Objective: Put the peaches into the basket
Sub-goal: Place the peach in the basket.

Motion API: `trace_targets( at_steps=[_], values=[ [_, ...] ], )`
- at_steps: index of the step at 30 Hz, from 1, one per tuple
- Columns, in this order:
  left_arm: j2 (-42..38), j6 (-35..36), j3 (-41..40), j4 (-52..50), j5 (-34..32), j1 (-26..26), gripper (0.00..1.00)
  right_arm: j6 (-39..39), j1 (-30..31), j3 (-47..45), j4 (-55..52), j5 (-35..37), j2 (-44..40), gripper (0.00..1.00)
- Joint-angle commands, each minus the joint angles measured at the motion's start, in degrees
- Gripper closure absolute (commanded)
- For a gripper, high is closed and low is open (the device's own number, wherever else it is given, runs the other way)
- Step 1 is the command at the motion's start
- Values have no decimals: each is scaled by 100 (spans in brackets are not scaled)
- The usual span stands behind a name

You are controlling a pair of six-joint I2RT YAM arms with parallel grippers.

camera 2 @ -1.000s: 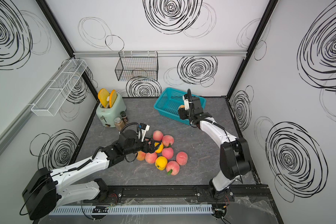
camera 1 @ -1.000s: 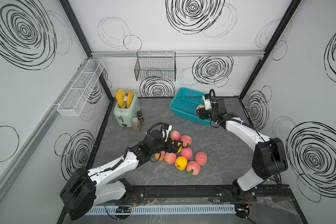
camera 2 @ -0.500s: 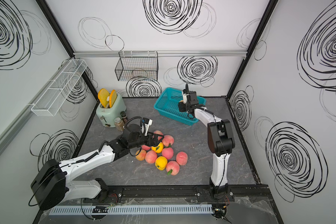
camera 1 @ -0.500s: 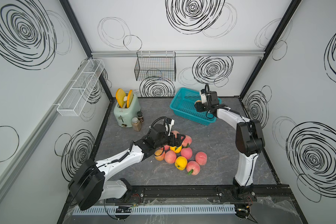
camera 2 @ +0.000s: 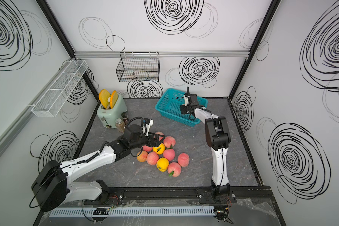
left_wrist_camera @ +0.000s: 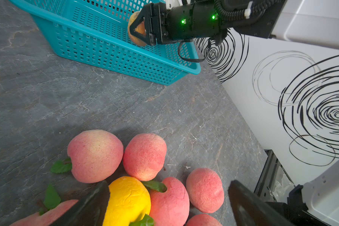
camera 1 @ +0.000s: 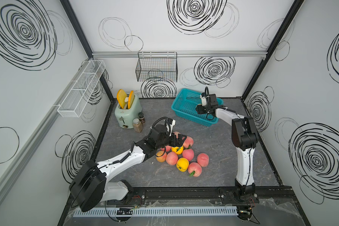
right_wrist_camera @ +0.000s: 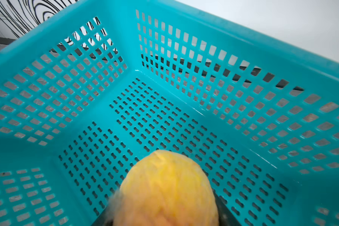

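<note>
Turquoise grid-perforated plastic basket [camera 1: 190,116]; near it, pink-red and bright yellow round toy peaches [camera 1: 188,154] on a grey veined tabletop [camera 1: 213,148].

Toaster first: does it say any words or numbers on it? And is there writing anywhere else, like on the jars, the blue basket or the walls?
No text can be read anywhere in these pictures.
toaster: a tiny dark mark on its front, too small to read.
spice jars: too small to tell if they carry labels.
basket: no words.
walls: only black scribbled rings, no letters.
</note>
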Motion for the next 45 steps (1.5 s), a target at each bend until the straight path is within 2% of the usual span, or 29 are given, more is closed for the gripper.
trace_targets(
  at_steps=[1,14,21,24,27,35,45],
  values=[
    [-41,38,-49,353,-41,68,2,-93,-49,189,-179,-20,126,39],
    [-227,9,-268,395,-6,209,2,-118,-86,505,-409,-22,461,36],
    [-381,-6,-391,361,-6,290,2,-149,-86,518,-447,24,364,24],
    [-425,-4,-410,355,3,296,2,-147,-78,523,-444,25,250,15],
    [-475,10,-435,320,-10,301,2,-147,-51,501,-447,50,53,9],
    [-661,79,-498,110,-93,336,2,-182,53,267,-395,218,-648,4],
    [-998,142,-672,-265,-211,372,2,-183,368,-833,-154,399,-2034,0]
  ],
)
